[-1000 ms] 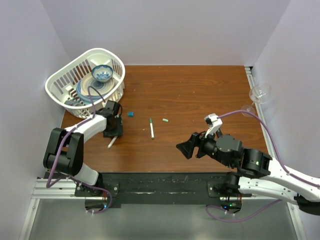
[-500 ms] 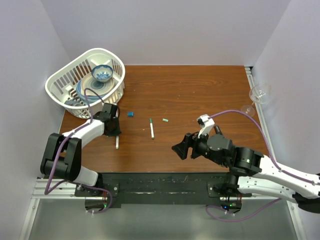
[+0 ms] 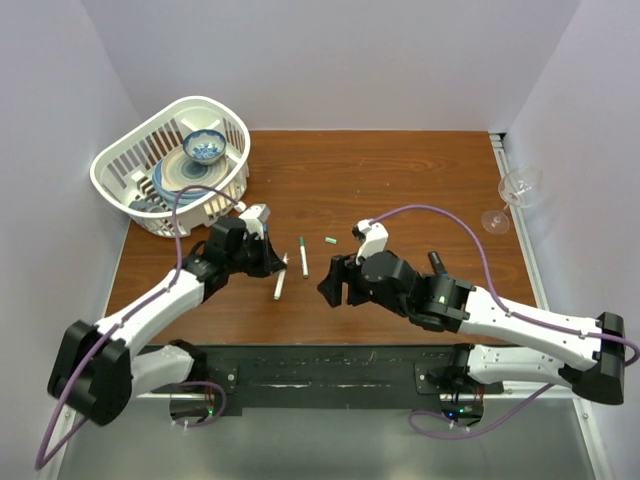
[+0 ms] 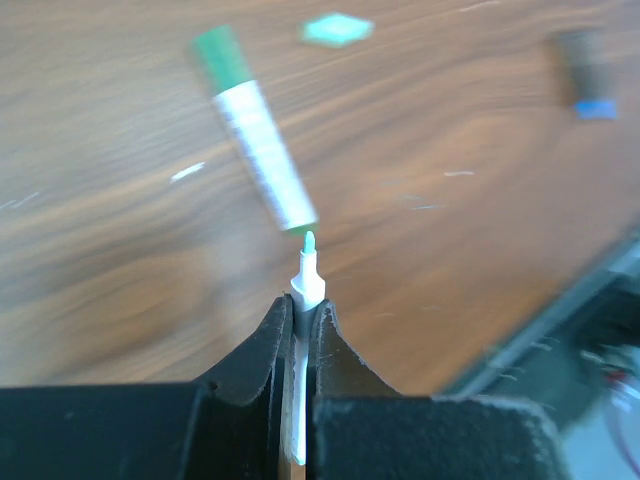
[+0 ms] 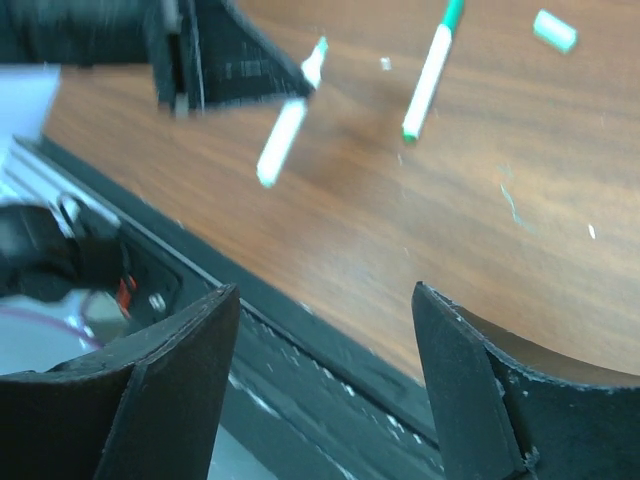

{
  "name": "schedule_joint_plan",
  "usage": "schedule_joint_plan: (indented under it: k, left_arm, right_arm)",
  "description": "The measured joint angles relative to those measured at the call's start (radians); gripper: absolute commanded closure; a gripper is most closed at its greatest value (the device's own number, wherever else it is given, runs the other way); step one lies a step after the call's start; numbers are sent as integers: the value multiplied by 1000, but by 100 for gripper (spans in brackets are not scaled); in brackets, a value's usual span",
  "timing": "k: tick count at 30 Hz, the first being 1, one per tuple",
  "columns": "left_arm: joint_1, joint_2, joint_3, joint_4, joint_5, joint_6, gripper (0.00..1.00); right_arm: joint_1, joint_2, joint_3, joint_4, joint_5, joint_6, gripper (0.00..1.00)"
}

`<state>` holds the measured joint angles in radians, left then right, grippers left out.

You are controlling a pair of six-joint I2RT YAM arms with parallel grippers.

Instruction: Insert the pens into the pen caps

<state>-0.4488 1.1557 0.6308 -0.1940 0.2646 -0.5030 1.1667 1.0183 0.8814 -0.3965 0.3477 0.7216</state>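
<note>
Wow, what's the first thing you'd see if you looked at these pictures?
In the middle of the brown table, the left fingers pinch a white pen with a bare green tip, and the right fingers gape wide open nearby. At the far left sits a white basket of dishes, and a wine glass stands at the right edge.

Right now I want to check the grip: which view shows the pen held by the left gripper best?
Left wrist: the held pen sits clamped between the left gripper fingers, green tip poking out. Top external shows it only as a thin white stick beyond the gripper; right wrist shows it blurred, from the side.
</note>
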Motion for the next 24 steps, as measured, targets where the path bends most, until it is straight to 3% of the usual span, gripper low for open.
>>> schedule_joint_plan:
  k: [9,24]
  left_arm:
    - [-12,-173,-126,260,283,-90,100]
    - [-12,-342,-131,468,276,-303,100]
  right_arm:
    - [-18,55,74,142,60,4,32]
    - [-20,53,-57,367,-132,-22,38]
